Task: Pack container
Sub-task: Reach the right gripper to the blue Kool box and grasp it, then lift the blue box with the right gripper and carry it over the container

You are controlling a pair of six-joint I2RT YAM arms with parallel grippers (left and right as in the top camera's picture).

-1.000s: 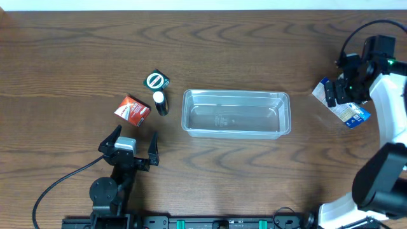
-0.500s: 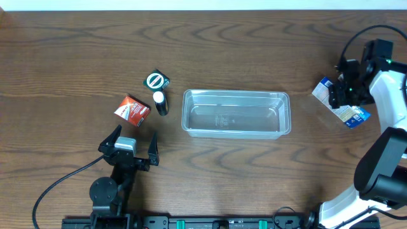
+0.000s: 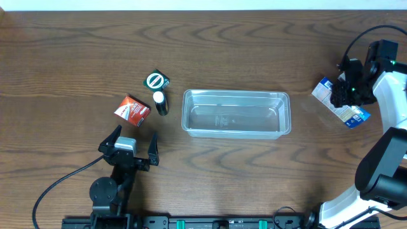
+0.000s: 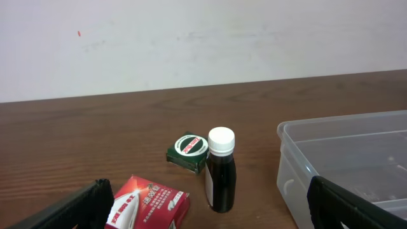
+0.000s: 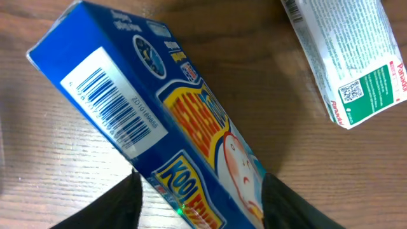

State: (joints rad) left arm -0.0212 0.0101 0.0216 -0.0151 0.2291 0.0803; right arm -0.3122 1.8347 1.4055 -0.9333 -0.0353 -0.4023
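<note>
The clear plastic container [image 3: 235, 113] sits empty at the table's centre; its left end shows in the left wrist view [image 4: 331, 159]. My right gripper [image 3: 351, 91] is partly open and straddles a blue Kool Fever box [image 5: 159, 114], which lies on the table at the right [image 3: 357, 116]. A gap shows by the left finger [image 5: 203, 203]. A white and green box [image 5: 346, 57] lies beside it. My left gripper [image 3: 130, 151] is open and empty [image 4: 206, 219], near the front edge, facing a red box [image 3: 132, 109], a dark bottle [image 3: 161, 102] and a green box [image 3: 157, 81].
The red box [image 4: 149, 203], the white-capped bottle [image 4: 220, 172] and the green box [image 4: 189, 151] stand close together left of the container. A pale wall lies beyond the table's far edge. The left arm's cable [image 3: 57, 184] runs along the front left.
My right gripper has partly closed over the blue box. The left arm and the other objects have not moved.
</note>
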